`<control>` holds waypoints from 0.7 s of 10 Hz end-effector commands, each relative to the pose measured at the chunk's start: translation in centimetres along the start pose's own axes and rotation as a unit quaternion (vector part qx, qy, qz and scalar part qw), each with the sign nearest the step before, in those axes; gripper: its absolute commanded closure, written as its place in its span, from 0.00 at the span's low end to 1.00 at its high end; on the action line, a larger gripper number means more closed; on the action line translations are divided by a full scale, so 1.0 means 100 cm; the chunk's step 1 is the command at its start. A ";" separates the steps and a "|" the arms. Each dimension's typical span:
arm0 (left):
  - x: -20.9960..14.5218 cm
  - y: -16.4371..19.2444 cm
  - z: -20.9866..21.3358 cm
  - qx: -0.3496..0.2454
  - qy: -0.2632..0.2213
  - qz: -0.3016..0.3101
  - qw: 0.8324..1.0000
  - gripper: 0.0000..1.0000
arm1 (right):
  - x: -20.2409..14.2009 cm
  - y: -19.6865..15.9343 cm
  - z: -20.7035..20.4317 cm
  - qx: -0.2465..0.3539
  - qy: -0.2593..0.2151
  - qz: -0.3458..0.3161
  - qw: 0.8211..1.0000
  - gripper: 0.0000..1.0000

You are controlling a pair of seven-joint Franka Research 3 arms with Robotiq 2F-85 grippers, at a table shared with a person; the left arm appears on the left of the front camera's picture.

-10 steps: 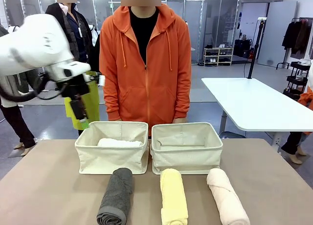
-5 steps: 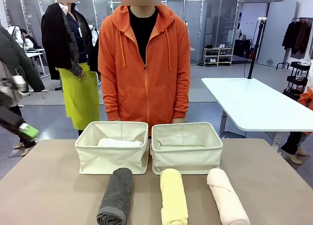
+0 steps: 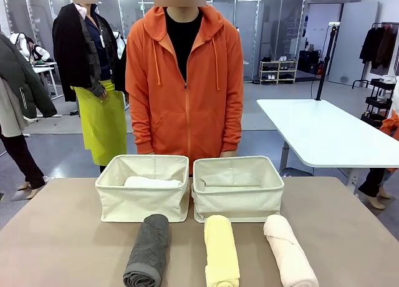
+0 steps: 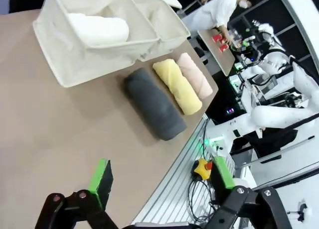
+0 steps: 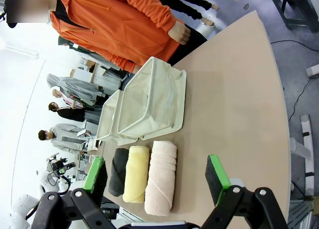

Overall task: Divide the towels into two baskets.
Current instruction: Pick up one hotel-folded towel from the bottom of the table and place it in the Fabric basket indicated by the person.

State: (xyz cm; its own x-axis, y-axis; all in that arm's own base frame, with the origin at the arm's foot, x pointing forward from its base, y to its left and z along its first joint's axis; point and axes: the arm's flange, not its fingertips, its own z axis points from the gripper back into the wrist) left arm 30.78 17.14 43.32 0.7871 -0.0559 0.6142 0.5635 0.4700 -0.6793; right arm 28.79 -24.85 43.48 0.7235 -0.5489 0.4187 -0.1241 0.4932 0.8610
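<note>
Ahead of left tool (image 4: 162, 175), released and empty, grey towel (image 4: 152, 109) lay on bench (image 4: 50, 139), just beside nearer basket (image 4: 65, 64), which held white towel (image 4: 97, 29). Right tool (image 5: 155, 171) released too. Best: pinch grey towel mid-length, across its axis.

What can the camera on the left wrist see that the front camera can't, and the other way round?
Left wrist view: the left gripper, open, with green pads, above the table edge, cables below. Front view: a person in an orange hoodie standing at the far side. Both: the left basket holding the white towel, the right basket beside it, and the dark grey towel, yellow towel and pink towel in a row in front.
</note>
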 end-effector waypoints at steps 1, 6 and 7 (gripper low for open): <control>-0.020 0.018 0.000 -0.006 -0.045 -0.018 0.999 0.00 | 0.000 0.002 0.001 0.006 -0.002 0.002 1.000 0.00; -0.035 0.027 -0.001 -0.006 -0.047 -0.003 0.999 0.00 | 0.000 0.002 0.001 0.006 -0.002 0.002 1.000 0.00; -0.035 0.027 -0.001 -0.006 -0.047 -0.003 0.999 0.00 | 0.000 0.002 0.001 0.006 -0.002 0.002 1.000 0.00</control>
State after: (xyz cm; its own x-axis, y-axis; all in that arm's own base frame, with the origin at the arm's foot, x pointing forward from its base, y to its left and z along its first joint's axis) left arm 30.13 18.10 38.98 0.7551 0.0292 0.6550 0.5709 0.4621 -0.6787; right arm 28.79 -24.84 43.47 0.7236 -0.5488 0.4186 -0.1241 0.4931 0.8611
